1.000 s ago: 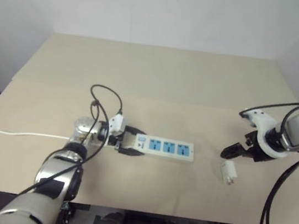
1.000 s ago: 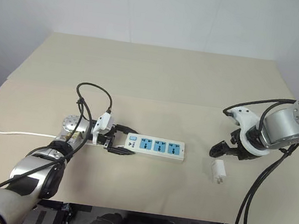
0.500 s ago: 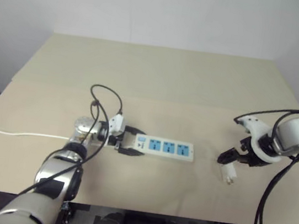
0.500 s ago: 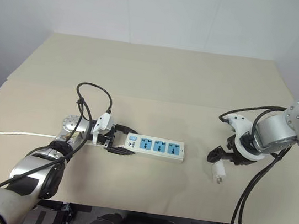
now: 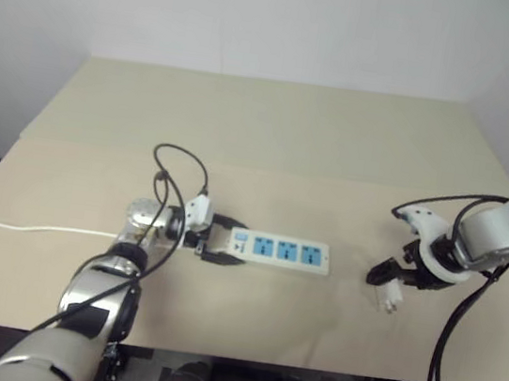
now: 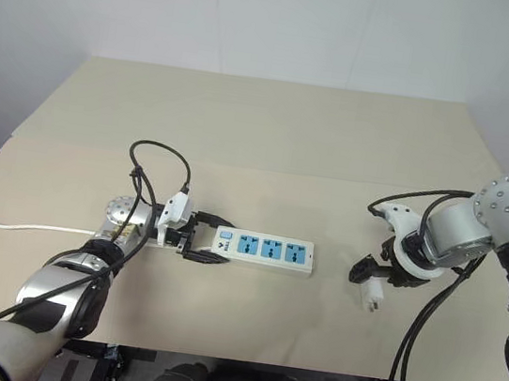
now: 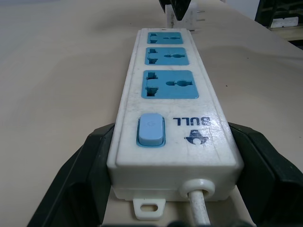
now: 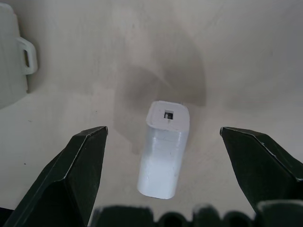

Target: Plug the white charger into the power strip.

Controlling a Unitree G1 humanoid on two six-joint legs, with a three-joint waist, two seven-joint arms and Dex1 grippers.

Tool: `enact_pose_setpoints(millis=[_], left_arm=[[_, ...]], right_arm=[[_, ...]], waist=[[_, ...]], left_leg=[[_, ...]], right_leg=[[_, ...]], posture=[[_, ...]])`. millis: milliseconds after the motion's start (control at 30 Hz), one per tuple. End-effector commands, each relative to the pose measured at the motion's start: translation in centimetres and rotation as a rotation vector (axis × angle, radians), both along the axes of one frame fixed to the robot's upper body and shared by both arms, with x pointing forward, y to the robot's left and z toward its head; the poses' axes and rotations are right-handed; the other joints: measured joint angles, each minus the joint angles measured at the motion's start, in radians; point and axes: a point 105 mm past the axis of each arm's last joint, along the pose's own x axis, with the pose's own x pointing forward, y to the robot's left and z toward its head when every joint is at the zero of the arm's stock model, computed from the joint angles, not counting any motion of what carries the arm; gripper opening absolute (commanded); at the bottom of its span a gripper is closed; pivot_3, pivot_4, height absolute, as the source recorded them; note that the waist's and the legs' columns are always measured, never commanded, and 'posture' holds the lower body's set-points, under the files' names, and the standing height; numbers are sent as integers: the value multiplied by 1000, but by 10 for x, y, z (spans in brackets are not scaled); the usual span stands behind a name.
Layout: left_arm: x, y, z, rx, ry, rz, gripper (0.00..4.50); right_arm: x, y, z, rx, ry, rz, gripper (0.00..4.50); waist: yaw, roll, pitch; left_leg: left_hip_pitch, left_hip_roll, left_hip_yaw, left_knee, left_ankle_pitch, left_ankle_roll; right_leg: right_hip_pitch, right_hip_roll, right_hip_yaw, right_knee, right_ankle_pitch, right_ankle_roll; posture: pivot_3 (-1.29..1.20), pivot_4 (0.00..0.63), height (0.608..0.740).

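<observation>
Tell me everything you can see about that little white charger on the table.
The charger is a small white block with rounded edges, smooth like plastic. One end has a small dark rectangular port; short metal prongs stick out of the other end. It lies on its side on the beige table, to the right of the power strip and apart from it. The right gripper hangs over it, its open black fingers to either side without touching it.

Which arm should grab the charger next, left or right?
Right. The right gripper hangs open directly over the white charger, fingers either side of it. The left gripper is shut on the power strip at its switch end, steadying it.
</observation>
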Motion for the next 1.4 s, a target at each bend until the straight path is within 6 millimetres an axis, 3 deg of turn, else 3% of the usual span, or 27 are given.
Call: enact_pose_setpoints(millis=[33,100,200,467,500,833,1000,1167,1400], left_arm=[[-2,3,-8,42,0,5,3260],[-2,3,-8,41,0,6,3260],[-2,4,-8,44,-1,9,3260],[-2,5,-9,44,0,16,3260],[-2,5,-9,45,-1,18,3260],[-1,6,-8,44,-8,27,3260],[0,6,-6,39,-2,24,3260],[0,5,-4,49,-2,3,3260],[0,9,-1,66,0,-2,3260]], right_arm=[[2,-1,5,14,-19,-7,4500],[2,0,5,23,-16,-8,4500],[2,1,5,29,-13,-6,3961],[2,6,3,32,-2,17,1271],[2,6,3,24,-4,22,1096],[0,14,10,16,-22,106,1096],[-6,25,33,-49,-122,272,1096],[-2,43,73,10,-381,397,1096],[8,57,98,150,-805,557,1096]], waist=[[0,0,0],[0,0,0],[-1,0,-1],[-2,-1,-4],[-3,-1,-4],[-7,-1,-8],[-7,0,-9],[-7,0,-9],[-15,-1,-9]], left_leg=[[0,0,0,0,0,0],[0,0,0,0,0,0],[0,0,0,0,0,0],[1,0,0,0,-1,1],[1,0,0,0,-1,1],[1,0,0,0,-1,2],[0,0,0,0,-2,3],[0,0,-1,0,-2,4],[0,-1,-1,2,-2,4]], right_leg=[[0,0,0,0,0,0],[0,0,0,0,0,0],[0,0,0,0,0,0],[0,0,0,1,0,0],[0,1,0,1,0,0],[0,1,0,1,0,0],[-1,1,0,1,0,0],[-1,1,0,1,0,0],[-1,2,-1,2,1,2]], posture=[[0,150,740],[0,150,740],[0,150,740],[0,150,740],[0,150,740],[0,150,740],[0,150,740],[0,150,740],[0,150,740]])
